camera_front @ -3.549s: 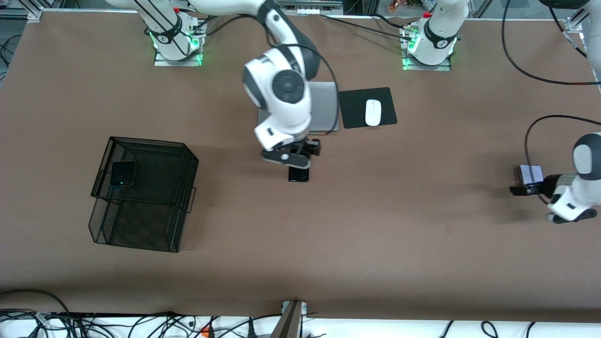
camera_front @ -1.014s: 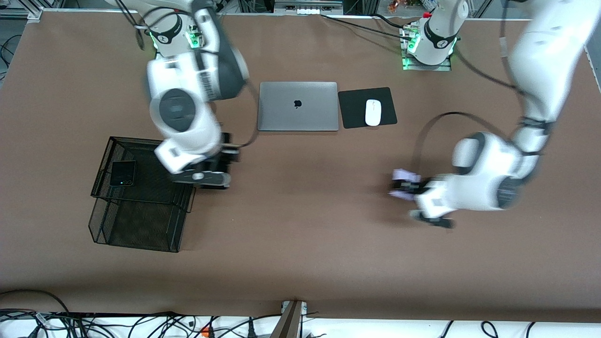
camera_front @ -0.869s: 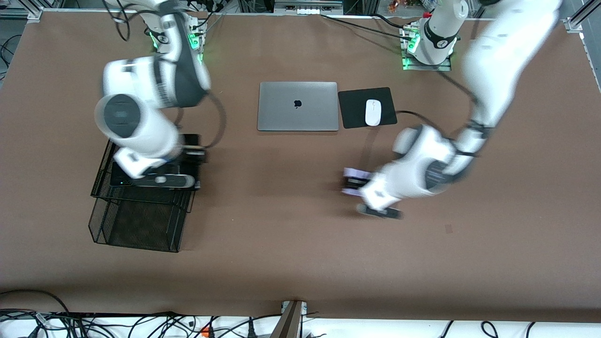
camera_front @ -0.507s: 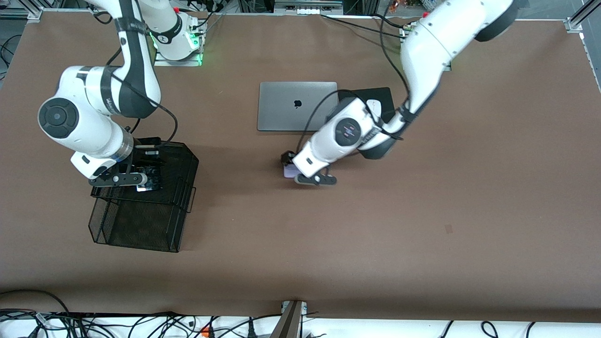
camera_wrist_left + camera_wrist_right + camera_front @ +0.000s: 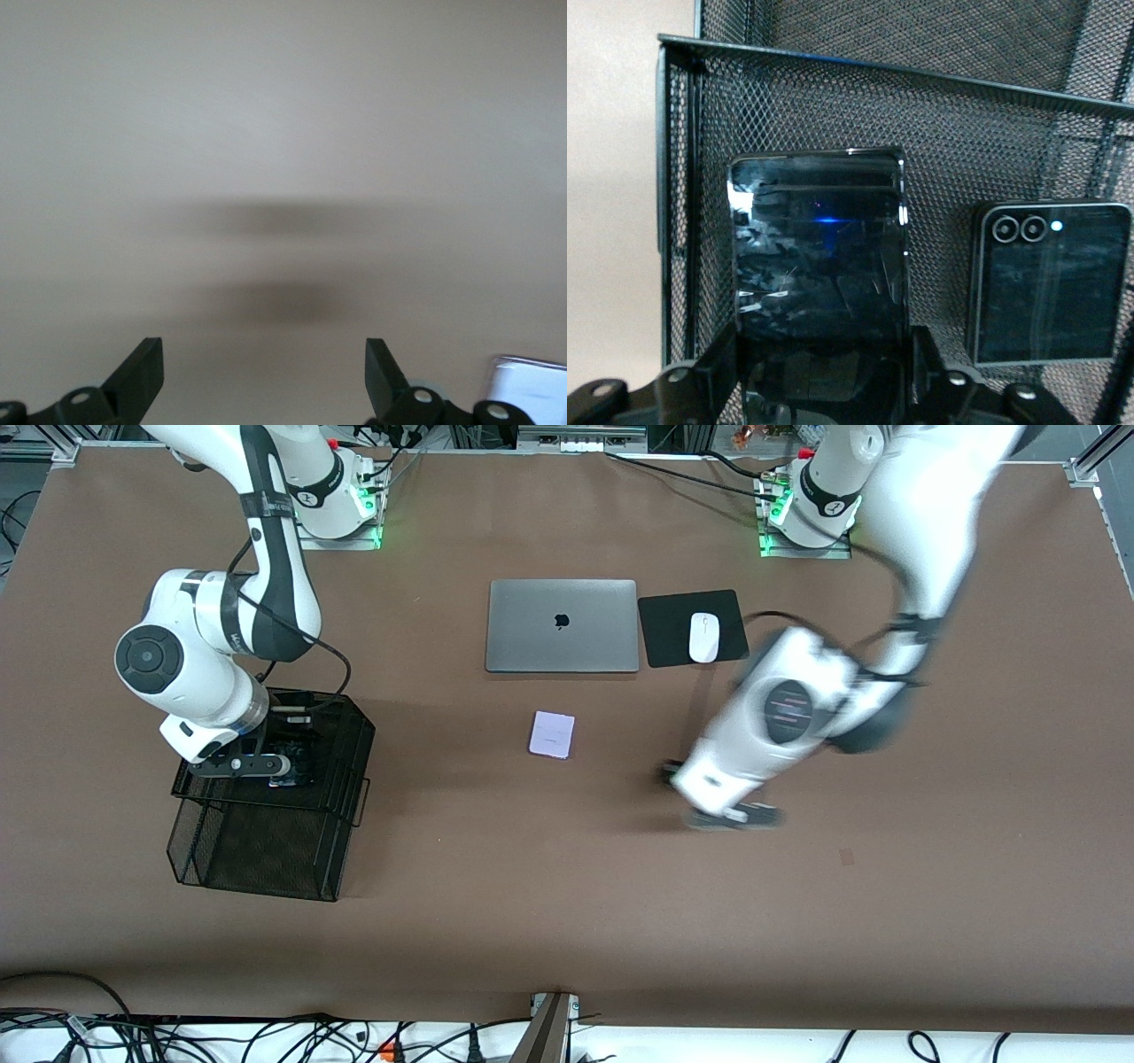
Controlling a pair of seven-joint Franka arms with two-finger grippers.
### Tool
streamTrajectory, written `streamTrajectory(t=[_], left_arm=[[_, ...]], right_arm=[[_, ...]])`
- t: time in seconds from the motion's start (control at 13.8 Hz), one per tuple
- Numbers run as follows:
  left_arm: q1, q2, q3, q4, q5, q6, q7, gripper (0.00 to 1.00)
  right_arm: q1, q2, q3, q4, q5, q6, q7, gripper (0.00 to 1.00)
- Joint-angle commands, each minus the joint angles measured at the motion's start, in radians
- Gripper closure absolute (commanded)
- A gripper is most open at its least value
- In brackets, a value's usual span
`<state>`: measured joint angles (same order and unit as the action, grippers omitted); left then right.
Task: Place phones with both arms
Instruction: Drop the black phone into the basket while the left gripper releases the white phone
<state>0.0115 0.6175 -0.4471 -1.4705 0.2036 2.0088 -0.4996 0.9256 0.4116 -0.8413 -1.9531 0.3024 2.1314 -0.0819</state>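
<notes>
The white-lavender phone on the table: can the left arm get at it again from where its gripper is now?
Probably yes. The white-lavender phone lies flat on bare table with nothing beside it, and the left gripper is open and empty, over the table nearby.

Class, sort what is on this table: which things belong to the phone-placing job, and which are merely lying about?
Job: lavender phone, slim black phone, folded black phone, mesh tray, left gripper over table, right gripper over tray.
Lying about: laptop, mouse, mouse pad.

Left hand (image 5: 709,797) motion-blurred; lavender phone (image 5: 529,390) cut by edge.
</notes>
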Motion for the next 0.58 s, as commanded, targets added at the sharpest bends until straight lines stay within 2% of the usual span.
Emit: streamTrajectory(t=[0.0,0.14,0.22,0.29,0.51], left_arm=[[0.114,-0.145,-0.011,-0.024,0.02,-0.126,0.18,0.0],[0.171,-0.197,-0.01,0.056,0.005,-0.258,0.341,0.0],[0.177,-0.223,0.014,0.084,-0.004,-0.306,0.396,0.0],[0.165,-0.296,0.075,0.073,-0.012,-0.327,0.45,0.0],[-0.014,-0.51,0.391,-0.074,-0.087,-0.326,0.515,0.0]], right_arm=[[-0.005,0.012,-0.002,0.032,0.043,0.002,0.002,0.0],[-0.007,0.01,-0.004,0.08,0.041,-0.014,-0.004,0.0],[-0.008,0.003,-0.005,0.106,0.04,-0.042,-0.006,0.0],[-0.008,0.0,-0.009,0.15,0.037,-0.097,-0.004,0.0],[-0.004,0.012,-0.01,0.331,0.027,-0.298,0.048,0.0]])
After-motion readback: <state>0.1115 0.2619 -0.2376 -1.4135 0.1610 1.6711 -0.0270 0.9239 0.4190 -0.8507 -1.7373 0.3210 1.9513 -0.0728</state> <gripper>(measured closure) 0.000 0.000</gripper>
